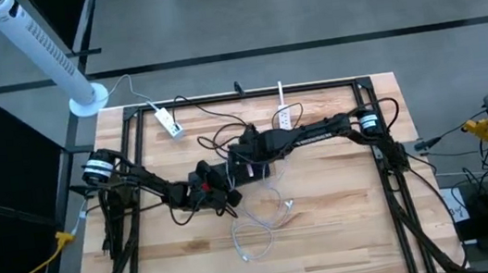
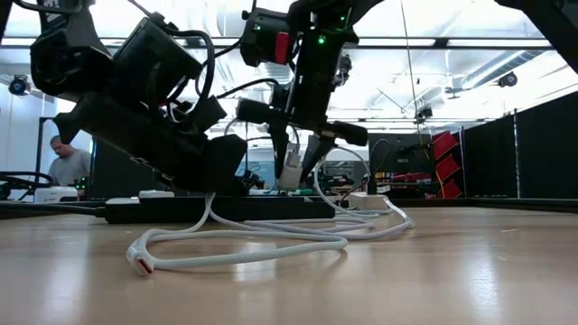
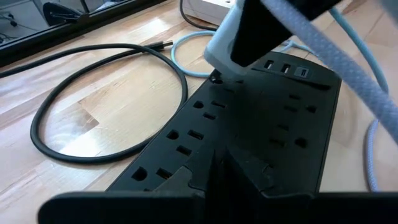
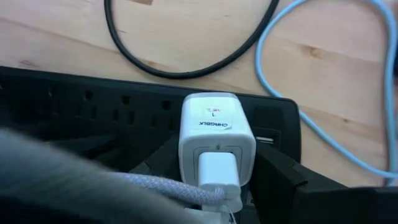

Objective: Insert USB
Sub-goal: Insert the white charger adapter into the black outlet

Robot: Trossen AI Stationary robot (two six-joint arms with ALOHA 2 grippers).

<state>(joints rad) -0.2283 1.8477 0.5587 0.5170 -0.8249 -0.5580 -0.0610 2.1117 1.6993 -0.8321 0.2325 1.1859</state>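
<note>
The white charger (image 4: 217, 134), with its cable plug seated, is held upright by the right tool (image 2: 302, 153) over the black power strip (image 3: 261, 130), pinned by the left tool (image 1: 218, 188); light, rigid, best gripped by its flat sides.

Power strip (image 3: 249, 143): table (image 1: 349, 235) centre, charger (image 4: 216, 140) standing on one end. Cable (image 1: 256, 233): coiled toward front edge. Second strip (image 1: 167, 121): back-left corner.
</note>
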